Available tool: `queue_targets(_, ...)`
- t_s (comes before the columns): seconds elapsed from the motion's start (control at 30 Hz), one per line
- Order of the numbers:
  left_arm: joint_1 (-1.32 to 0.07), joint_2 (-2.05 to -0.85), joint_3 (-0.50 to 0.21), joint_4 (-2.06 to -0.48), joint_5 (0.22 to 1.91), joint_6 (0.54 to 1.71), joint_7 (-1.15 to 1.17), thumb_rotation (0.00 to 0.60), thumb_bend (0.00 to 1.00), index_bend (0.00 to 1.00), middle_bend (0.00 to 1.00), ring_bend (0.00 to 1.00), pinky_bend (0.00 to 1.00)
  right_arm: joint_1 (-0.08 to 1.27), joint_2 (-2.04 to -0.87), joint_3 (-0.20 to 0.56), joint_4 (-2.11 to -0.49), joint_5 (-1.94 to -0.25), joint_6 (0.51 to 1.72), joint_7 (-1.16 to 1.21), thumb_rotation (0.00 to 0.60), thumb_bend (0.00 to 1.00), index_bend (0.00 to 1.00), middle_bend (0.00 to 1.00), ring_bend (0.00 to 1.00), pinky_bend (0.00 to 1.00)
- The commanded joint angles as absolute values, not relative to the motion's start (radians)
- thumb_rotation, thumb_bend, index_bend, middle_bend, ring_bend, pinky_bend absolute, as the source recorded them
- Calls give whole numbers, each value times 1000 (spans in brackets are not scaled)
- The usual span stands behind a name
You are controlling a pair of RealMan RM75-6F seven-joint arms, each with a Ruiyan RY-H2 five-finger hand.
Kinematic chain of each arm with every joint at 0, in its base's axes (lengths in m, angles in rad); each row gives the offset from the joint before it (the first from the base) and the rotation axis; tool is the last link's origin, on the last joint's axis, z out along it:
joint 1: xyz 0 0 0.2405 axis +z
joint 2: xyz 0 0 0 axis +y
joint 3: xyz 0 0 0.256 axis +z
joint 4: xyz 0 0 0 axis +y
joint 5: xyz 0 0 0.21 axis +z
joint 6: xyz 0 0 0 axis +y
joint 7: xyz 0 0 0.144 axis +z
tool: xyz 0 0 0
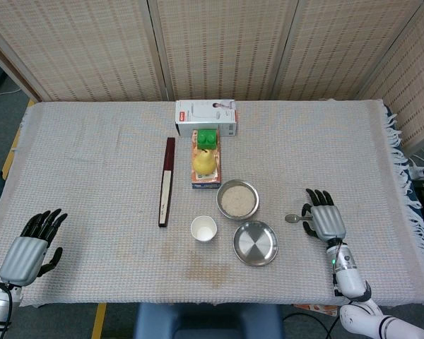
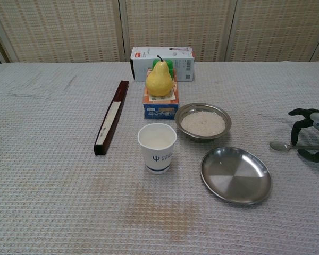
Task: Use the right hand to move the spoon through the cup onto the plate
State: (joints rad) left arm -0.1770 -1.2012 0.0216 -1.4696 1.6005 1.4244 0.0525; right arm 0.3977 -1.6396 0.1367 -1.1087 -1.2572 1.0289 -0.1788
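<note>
The metal spoon (image 1: 292, 218) (image 2: 280, 145) lies flat on the cloth, bowl end to the left, right of the steel plate (image 1: 255, 243) (image 2: 235, 174). My right hand (image 1: 325, 220) (image 2: 311, 136) is down at the spoon's handle, palm down. Its dark fingers are apart and arch down on both sides of the handle, and the handle's far end is hidden under the hand. The white paper cup (image 1: 203, 229) (image 2: 157, 147) stands upright left of the plate. My left hand (image 1: 32, 246) hovers with fingers spread at the front left, empty.
A steel bowl of rice (image 1: 237, 199) (image 2: 203, 121) sits behind the plate. Further back, a pear (image 1: 204, 162) (image 2: 159, 78) stands on a small box in front of a white carton (image 1: 205, 117) (image 2: 162, 62). A long dark case (image 1: 167, 181) (image 2: 110, 118) lies left of the cup.
</note>
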Motion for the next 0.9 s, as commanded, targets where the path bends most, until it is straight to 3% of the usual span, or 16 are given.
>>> queue_targets(0.03,-177,-1201,22,-1470,1599,1422,53,600,479,0,0,0,92,401,-1645,134,-1102,-1256,1024,-176,600,332,488,34,0,0)
queue_targets(0.9,-179,-1199,24,-1473,1597,1416,57,600,480,0,0,0,92,401,-1652,127,-1098,-1249,1035,-172,600,331,517,34,0,0)
